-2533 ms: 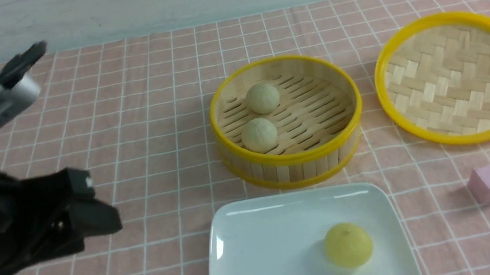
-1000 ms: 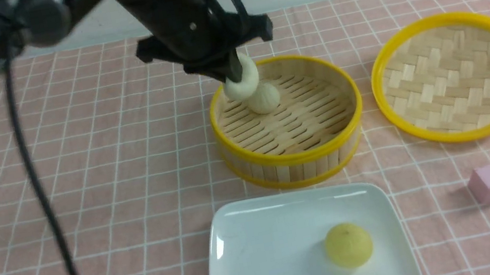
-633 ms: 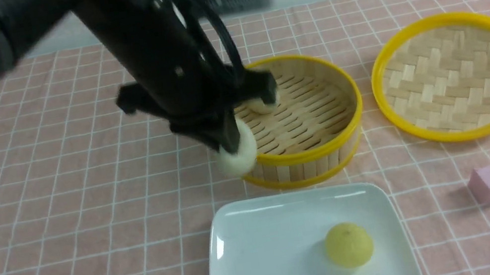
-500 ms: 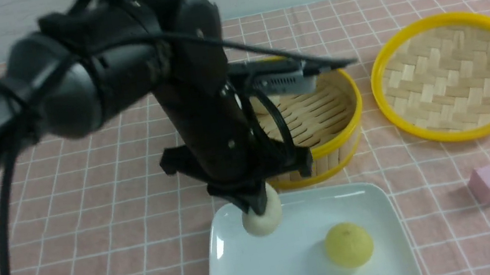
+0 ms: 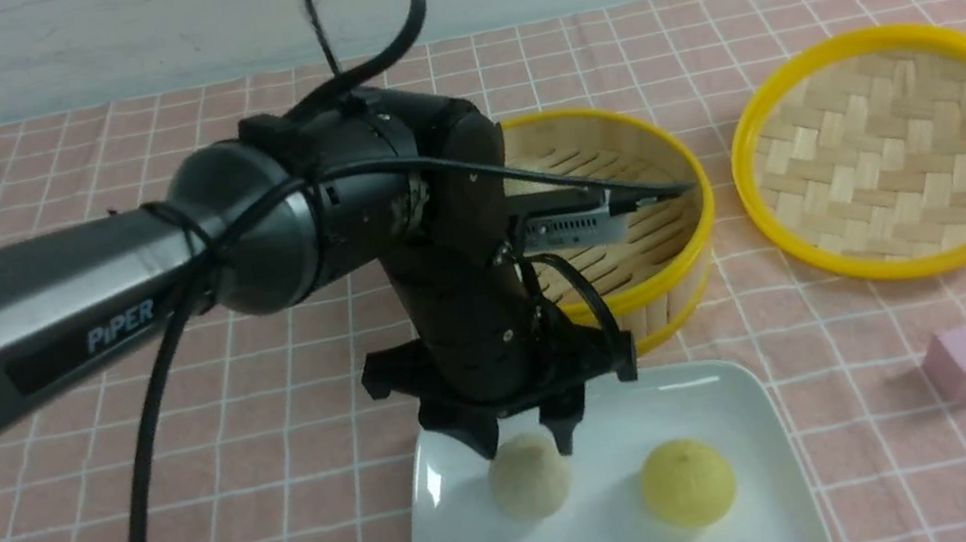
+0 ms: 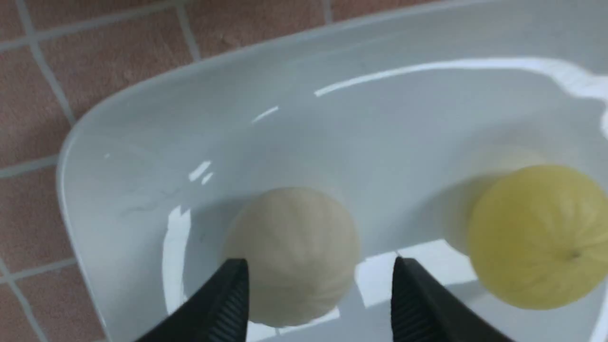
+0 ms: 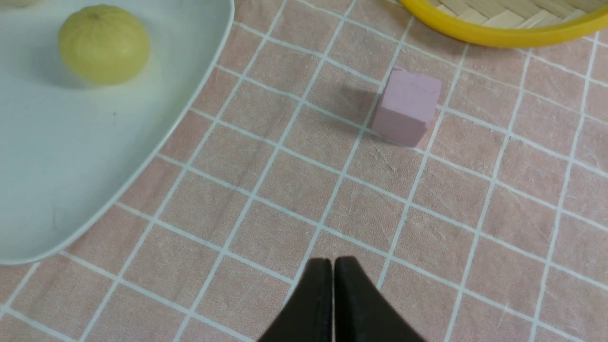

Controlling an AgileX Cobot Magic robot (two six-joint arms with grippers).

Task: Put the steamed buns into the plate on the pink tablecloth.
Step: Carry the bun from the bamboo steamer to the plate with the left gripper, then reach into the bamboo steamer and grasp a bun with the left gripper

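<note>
Pink tablecloth (image 5: 244, 154) is carrying the plate (image 5: 751, 408); left arm (image 5: 52, 307) is blocking the bamboo steamer (image 5: 678, 276) behind it, left gripper (image 5: 527, 450) hanging spread over the beige bun (image 5: 531, 489), right gripper (image 7: 332, 266) pressing closed.

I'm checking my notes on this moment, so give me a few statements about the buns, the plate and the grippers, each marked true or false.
1. A beige bun and a yellow bun lie on the plate. True.
2. The left gripper is clamped on the beige bun. False: its jaws stand open, with the bun resting on the plate between them.
3. The right gripper is shut and holds nothing. True.
4. The pink cube sits on the plate. False: it sits on the tablecloth, apart from the plate.
5. The lid covers the steamer. False: it lies beside it.
</note>
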